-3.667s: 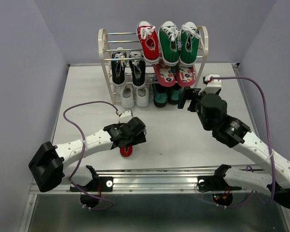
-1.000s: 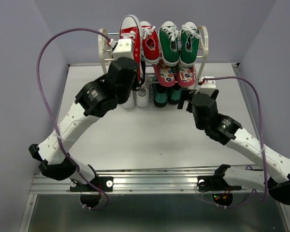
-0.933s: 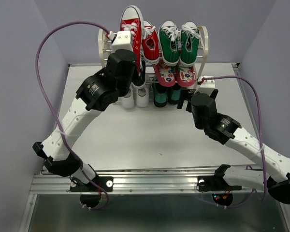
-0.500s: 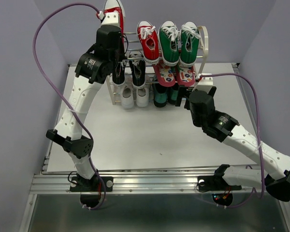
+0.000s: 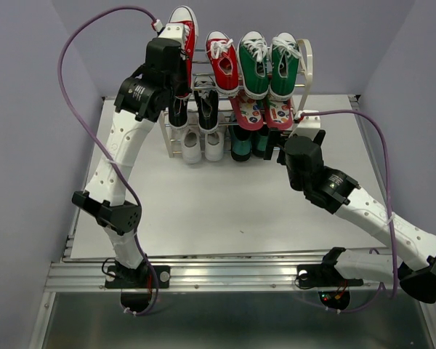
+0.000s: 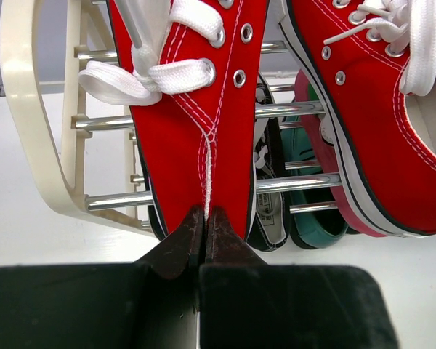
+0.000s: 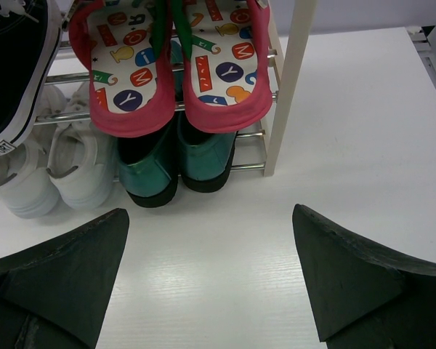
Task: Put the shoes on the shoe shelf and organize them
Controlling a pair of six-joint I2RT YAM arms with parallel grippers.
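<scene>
1. Pinching together the sides of the ankle opening of a red canvas lace-up sneaker (image 6: 196, 109) with the left gripper (image 6: 205, 218); jaws pressed together on the fabric, no gap between them.
2. Holding it high at the top-left corner of the small shoe rack of cream rounded side frames and thin silver rods (image 5: 306, 62), just left of the second red sneaker (image 5: 223, 62).
3. Pointing its toe away from the gripper, up and toward the back wall; long axis in line with the fingers, heel nearest the wrist camera, white laces farther out.
4. Seen from above as turned partly on edge, with the white sole rim showing along one side.
5. Cannot tell whether it touches the top rods; in the wrist view they pass behind it.
6. On the top tier, heels to the front and toes to the back: the second red sneaker, then a pair of green low-tops (image 5: 269, 64).
7. On the middle tier: black sneakers with white toe caps (image 5: 191, 107) at left, pink patterned flip-flops (image 7: 174, 65) at right.
8. At the bottom: all-white sneakers (image 7: 51, 171) at left, glossy teal shoes (image 7: 178, 163) at right.
9. Hovering over the white tabletop (image 5: 225, 196), just in front of the rack's right half: the right gripper (image 7: 211, 212), jaws spread wide, nothing between them.
</scene>
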